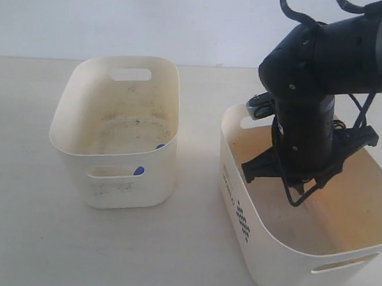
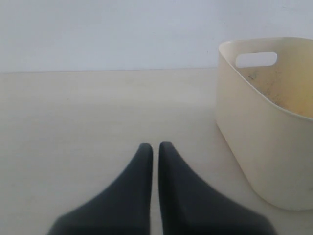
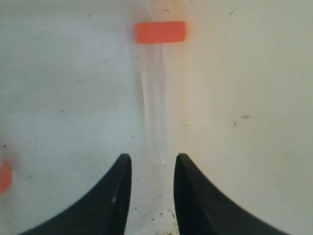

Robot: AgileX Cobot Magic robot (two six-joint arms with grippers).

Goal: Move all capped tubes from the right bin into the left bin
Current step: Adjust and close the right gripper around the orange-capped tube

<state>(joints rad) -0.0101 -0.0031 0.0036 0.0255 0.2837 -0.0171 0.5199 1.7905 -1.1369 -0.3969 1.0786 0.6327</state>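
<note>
orange-capped tube, tip below parted right claw

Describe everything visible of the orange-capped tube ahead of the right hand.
The tube is slim, clear plastic, closed by a round orange cap. It lies flat on the speckled floor of the right bin, cap pointing away from the right hand. Its rounded tip sits below the open fingers, which do not appear to touch it.

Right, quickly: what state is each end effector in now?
Left end effector: shut, empty.
Right end effector: part open above the end of a tube, not gripping it.
</note>
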